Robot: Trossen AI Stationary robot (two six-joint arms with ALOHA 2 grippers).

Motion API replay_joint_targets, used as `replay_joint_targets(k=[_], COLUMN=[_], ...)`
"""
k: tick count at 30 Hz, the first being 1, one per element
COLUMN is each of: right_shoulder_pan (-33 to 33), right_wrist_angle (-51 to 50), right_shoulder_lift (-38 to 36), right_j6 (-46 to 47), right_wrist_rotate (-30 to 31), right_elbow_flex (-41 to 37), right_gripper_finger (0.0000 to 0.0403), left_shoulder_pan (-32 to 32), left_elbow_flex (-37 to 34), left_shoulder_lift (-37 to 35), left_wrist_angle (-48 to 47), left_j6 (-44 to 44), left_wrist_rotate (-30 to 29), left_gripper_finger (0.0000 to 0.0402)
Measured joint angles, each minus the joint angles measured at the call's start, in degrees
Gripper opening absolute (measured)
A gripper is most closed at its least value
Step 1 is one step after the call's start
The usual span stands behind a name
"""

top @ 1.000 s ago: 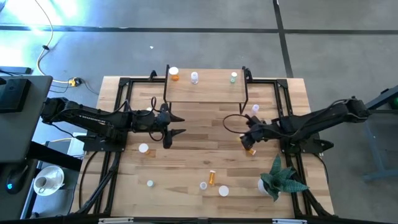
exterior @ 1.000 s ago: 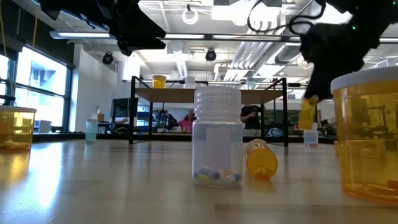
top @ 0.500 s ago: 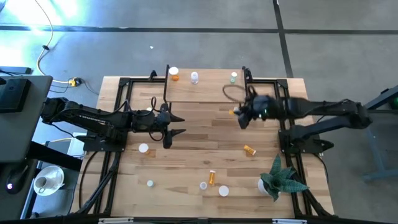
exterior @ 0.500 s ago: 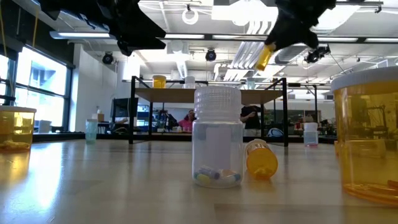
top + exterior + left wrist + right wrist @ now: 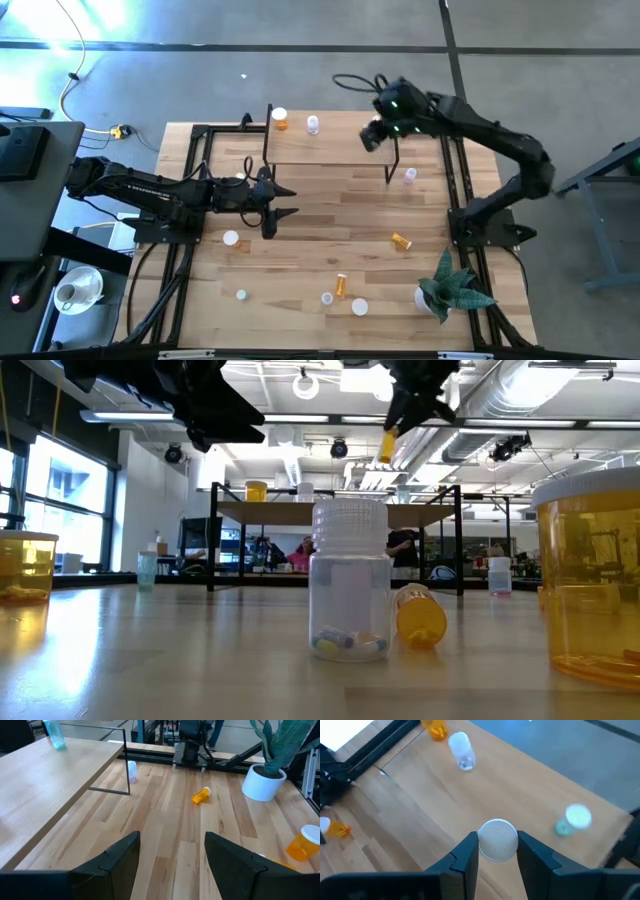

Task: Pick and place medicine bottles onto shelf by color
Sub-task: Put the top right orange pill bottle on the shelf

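Note:
My right gripper (image 5: 372, 135) hangs above the right part of the shelf (image 5: 335, 150), shut on an orange bottle (image 5: 388, 445) with a white cap (image 5: 497, 839). On the shelf stand an orange bottle (image 5: 280, 119), a clear one (image 5: 313, 124) and a green one (image 5: 572, 820); the arm hides the green one in the high view. My left gripper (image 5: 290, 201) is open and empty over the table's middle left; it also shows in its wrist view (image 5: 172, 865). My right gripper pinches the orange bottle between its two fingers (image 5: 467, 855) at the sides of the white cap (image 5: 497, 851). The fingers point down from above. The orange body (image 5: 387, 450) hangs below them, slightly tilted and clear of the shelf.
On the table lie or stand a lilac bottle (image 5: 409, 176), an orange one on its side (image 5: 400, 241), another orange one (image 5: 341, 285), a clear one (image 5: 326, 298) and white-capped ones (image 5: 232, 238) (image 5: 359, 307). A potted plant (image 5: 450, 290) stands at the near right.
My right gripper has risen from low over the table's right half and gone toward the far edge, carrying the orange bottle clear of the table until it hangs over the shelf's right part. The gripper has stayed shut on it.

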Motion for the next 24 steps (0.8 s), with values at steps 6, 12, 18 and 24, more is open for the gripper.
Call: replay_joint_targets(k=[6,12,18,24], right_shoulder_pan=[-3.2,-4.7,-5.1,-5.7], right_wrist_angle=[-4.2,-10.2,-11.4,-11.3], right_shoulder_lift=[10.3,19.7,24.2,25.2], right_j6=[-1.4,-1.8,-3.3,-3.3], right_wrist_rotate=[-4.1,-4.2,-5.4,-5.5], right_elbow_flex=[11.6,21.6,24.0,24.0], right_gripper_finger=[0.0105,0.0105,0.0105,0.0105], left_shoulder_pan=[0.0,0.0,0.0,0.0], left_elbow_flex=[0.0,0.0,0.0,0.0], left_shoulder_lift=[0.0,0.0,0.0,0.0], left_wrist_angle=[0.0,0.0,0.0,0.0], left_j6=[0.0,0.0,0.0,0.0], left_wrist_rotate=[0.0,0.0,0.0,0.0], left_gripper_finger=[0.0213,0.0213,0.0213,0.0213])
